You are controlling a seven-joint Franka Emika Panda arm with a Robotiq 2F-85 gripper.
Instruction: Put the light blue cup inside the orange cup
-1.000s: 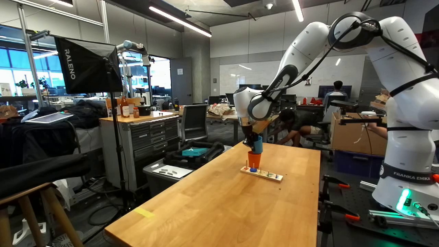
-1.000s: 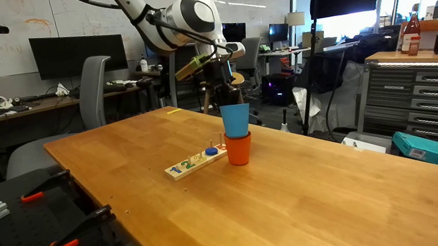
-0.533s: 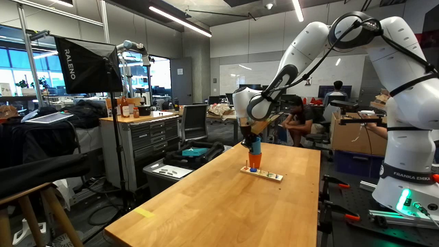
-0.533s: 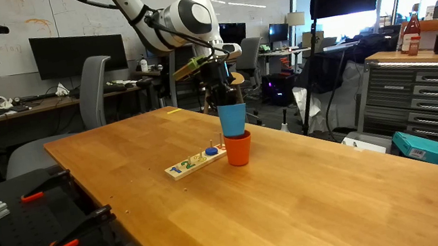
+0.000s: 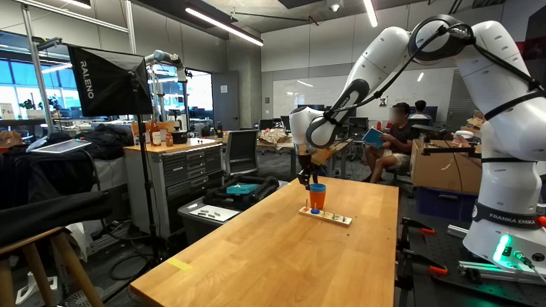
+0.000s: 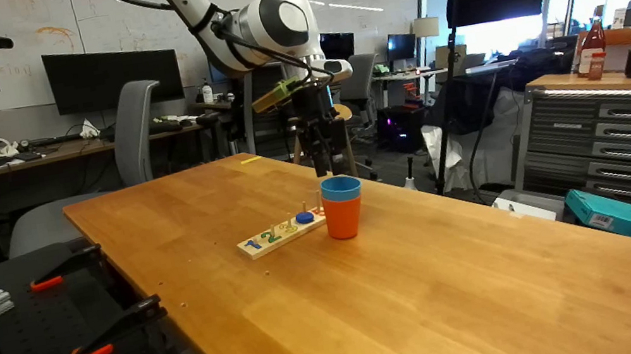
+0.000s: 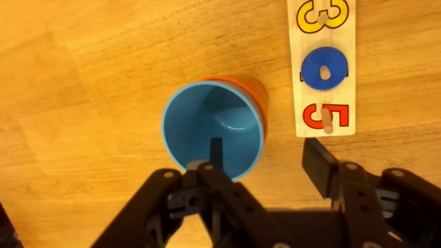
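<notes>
So, blue cup [image 6: 341, 189] inside orange cup [image 6: 344, 219] (one each).

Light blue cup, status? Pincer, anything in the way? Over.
Pincer open, holding nothing. Light blue cup nested upright in orange cup. Numbered peg board beside them, likely no obstacle.

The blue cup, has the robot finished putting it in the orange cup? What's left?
Done: the blue cup sits inside the orange cup, only its top band showing above. In hand: nothing; the wrist view shows the gripper open. Left: probably just moving the gripper away, since it hangs close to the cups.
</notes>
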